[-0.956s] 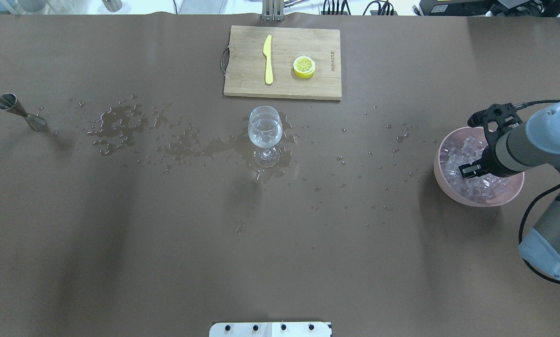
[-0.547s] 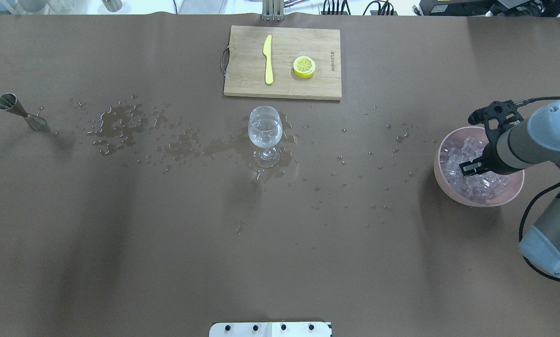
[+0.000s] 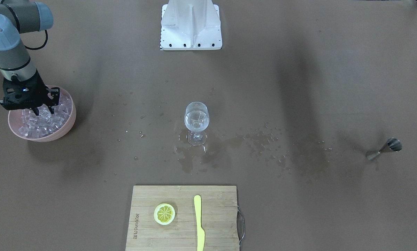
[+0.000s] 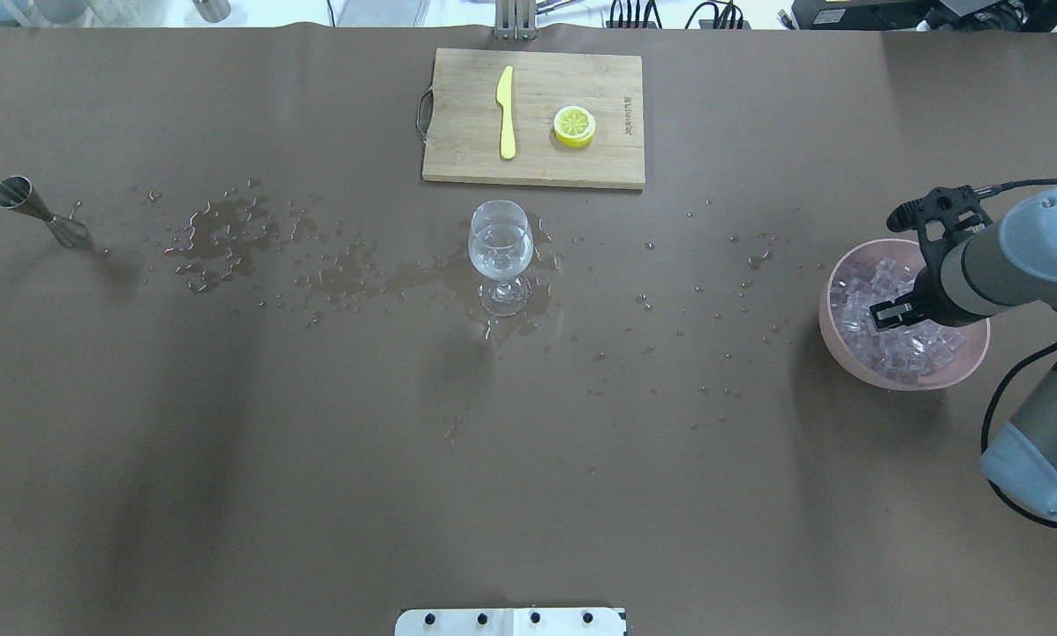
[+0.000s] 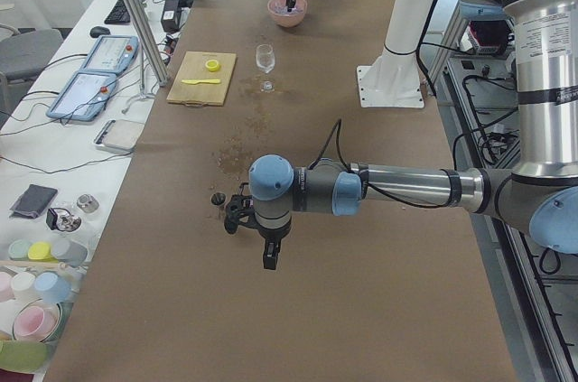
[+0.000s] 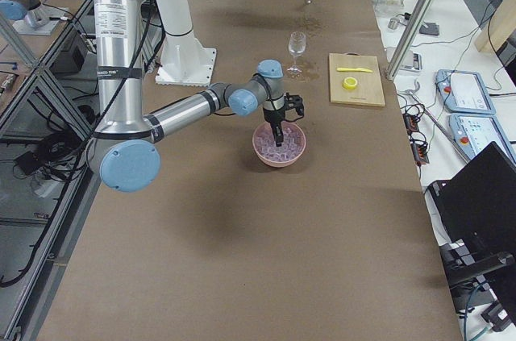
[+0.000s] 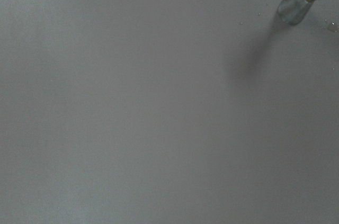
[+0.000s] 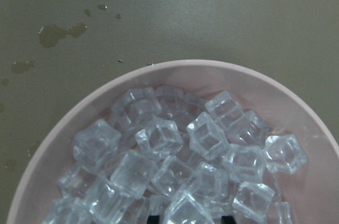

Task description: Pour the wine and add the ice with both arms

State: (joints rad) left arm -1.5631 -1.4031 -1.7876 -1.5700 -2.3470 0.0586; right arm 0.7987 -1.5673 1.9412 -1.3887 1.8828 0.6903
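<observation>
Over the last second the right claw [image 4: 887, 313] has been shifted only slightly inside the pink bowl [image 4: 833, 344] at the desk's [image 4: 528, 459] right. Its jaws are held apart among the ice [image 8: 185, 150], with nothing gripped, so a pick is judged still pending. The left claw's state cannot be told.

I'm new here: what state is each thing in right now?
Wine glass: upright, partly filled with clear liquid, standing in a puddle.
Ice: piled in the pink bowl.
Right gripper: open, fingertips down among the ice.
Left gripper: over bare table; cannot tell if open.
Jigger: upright.
Lemon slice: cut face up on the cutting board.
Knife: flat on the cutting board, apart from the lemon slice.
Table: wet with drops.
</observation>
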